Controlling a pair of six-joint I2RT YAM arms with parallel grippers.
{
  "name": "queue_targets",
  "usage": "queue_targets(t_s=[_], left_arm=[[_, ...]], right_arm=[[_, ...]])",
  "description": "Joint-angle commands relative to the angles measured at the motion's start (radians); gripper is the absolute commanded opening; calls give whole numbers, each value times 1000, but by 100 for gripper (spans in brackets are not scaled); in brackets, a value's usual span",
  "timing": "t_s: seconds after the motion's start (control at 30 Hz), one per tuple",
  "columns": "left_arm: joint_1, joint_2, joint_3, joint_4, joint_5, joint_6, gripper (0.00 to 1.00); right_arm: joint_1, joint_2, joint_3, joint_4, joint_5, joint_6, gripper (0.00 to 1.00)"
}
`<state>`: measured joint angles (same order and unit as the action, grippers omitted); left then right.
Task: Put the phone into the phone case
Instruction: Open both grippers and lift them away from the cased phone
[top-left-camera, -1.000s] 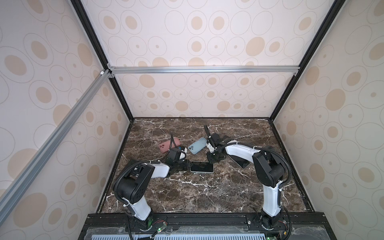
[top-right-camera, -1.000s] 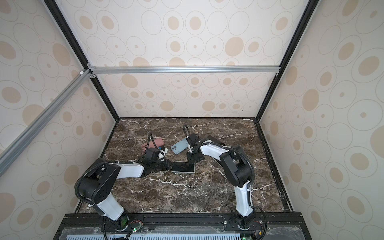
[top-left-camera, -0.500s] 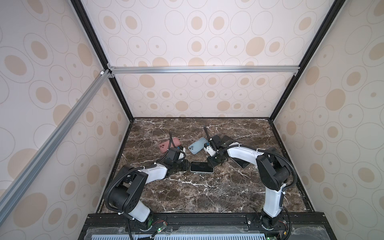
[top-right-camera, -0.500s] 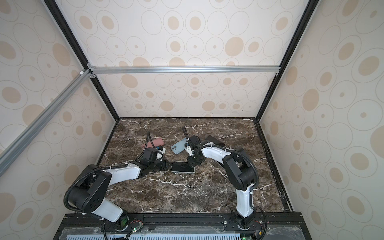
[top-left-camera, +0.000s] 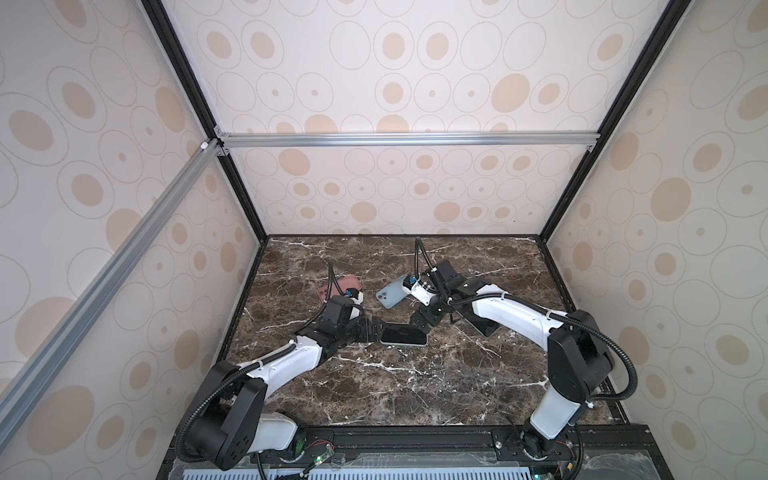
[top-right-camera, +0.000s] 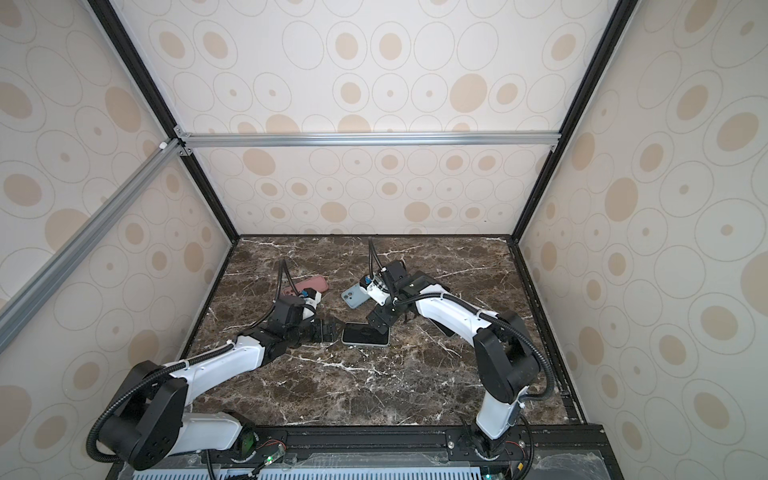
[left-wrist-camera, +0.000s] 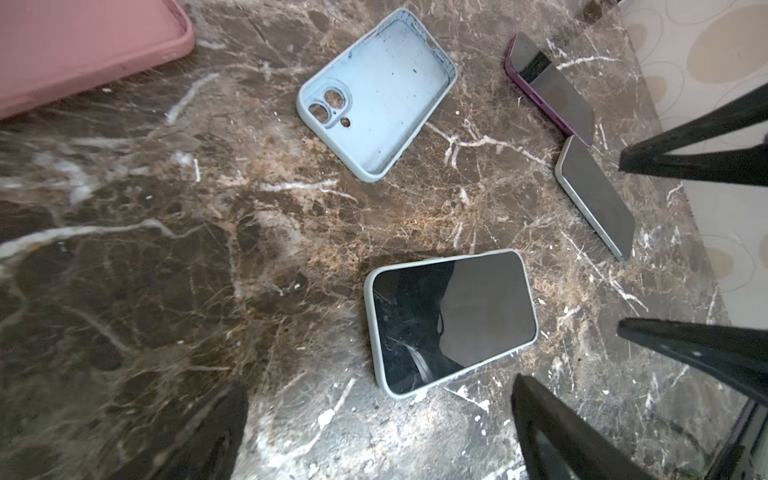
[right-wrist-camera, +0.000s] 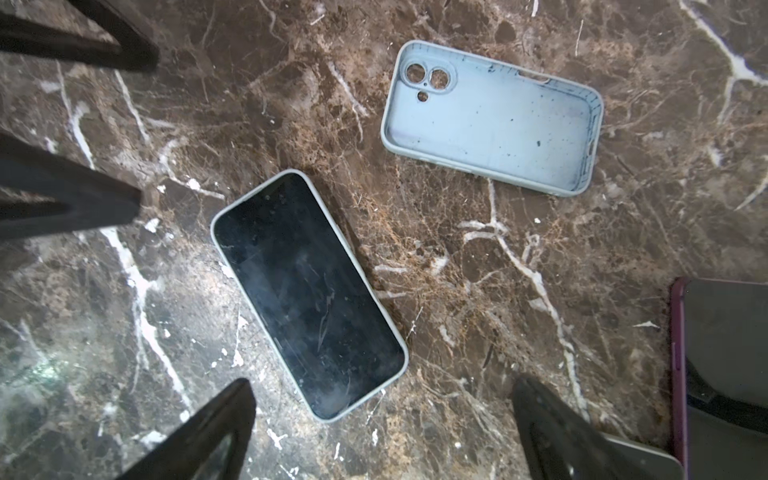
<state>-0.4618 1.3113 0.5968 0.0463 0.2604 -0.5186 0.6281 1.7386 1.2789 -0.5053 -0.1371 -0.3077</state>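
Care is needed when the wide-spread left gripper (top-left-camera: 374, 331) and right gripper (top-left-camera: 419, 327) are lifted clear of the phone (top-left-camera: 404, 336), laid screen-up between them and seemingly seated in its pale case (left-wrist-camera: 369, 316).

Probably a robotics lab test booth: cream walls (top-left-camera: 415, 62) printed with beige ovals close three sides on aluminium frame bars (top-left-camera: 415, 139), and a left arm (top-left-camera: 286, 363) and right arm (top-left-camera: 511, 318) stand mounted at the near edge of a marble tabletop (top-left-camera: 415, 386).
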Motion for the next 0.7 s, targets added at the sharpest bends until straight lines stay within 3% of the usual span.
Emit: queue_targets(t_s=[0.0,0.33,0.67], left_arm=[[4,-49,-7,-80,-71,29,100],[5,-232,-121,-90,-156,-36,100],[9,-293,-147,-119,-189,-58,100]], right_arm=[[6,42,28,-36,21,-80,99],[21,144,92,-62,8,-153,99],[61,275,187,-144,0,-211,99]])
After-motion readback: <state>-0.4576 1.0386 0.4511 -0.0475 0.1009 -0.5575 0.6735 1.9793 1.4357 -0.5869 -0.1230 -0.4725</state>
